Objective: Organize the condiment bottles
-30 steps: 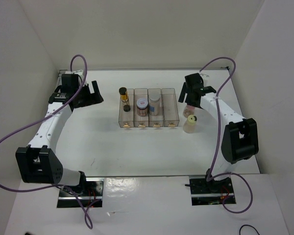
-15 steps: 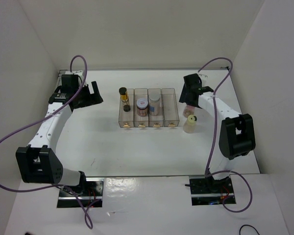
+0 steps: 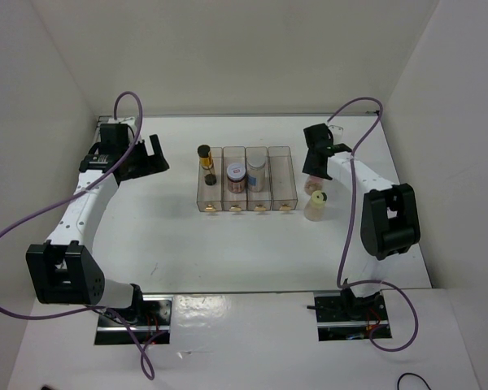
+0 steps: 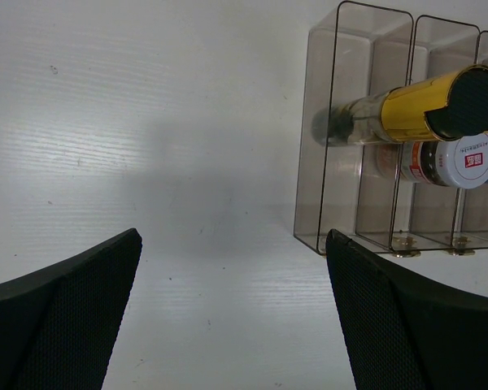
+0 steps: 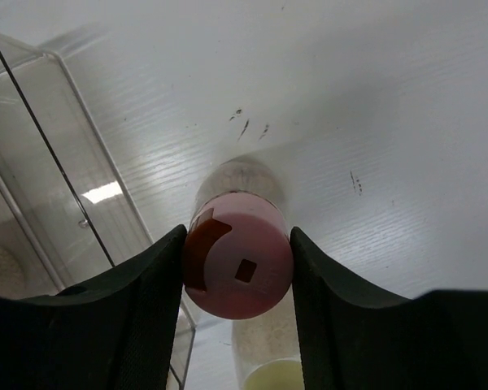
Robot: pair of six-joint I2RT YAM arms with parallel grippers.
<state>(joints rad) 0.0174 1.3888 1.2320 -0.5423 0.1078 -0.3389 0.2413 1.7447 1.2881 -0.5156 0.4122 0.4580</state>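
Three condiment bottles stand in the clear tray (image 3: 283, 183): a black-capped amber one (image 3: 205, 162), a white-lidded brown jar (image 3: 236, 175) and a pale-blue-lidded jar (image 3: 256, 171). The tray's right slot holds nothing. Right of the tray, my right gripper (image 3: 315, 175) is shut on the pink-capped bottle (image 3: 314, 185). In the right wrist view both fingers (image 5: 146, 301) press the pink cap (image 5: 244, 272). The cream yellow-capped bottle (image 3: 315, 203) stands just in front of it on the table. My left gripper (image 3: 146, 154) is open and holds nothing, left of the tray.
In the left wrist view the amber bottle (image 4: 407, 114) and the brown jar (image 4: 468, 162) show in the tray (image 4: 317, 162), ahead and to the right. White walls close the table at the back and both sides.
My right gripper has closed on the pink cap and its arm has shifted slightly back. The left arm and the bottles in the tray have not moved.
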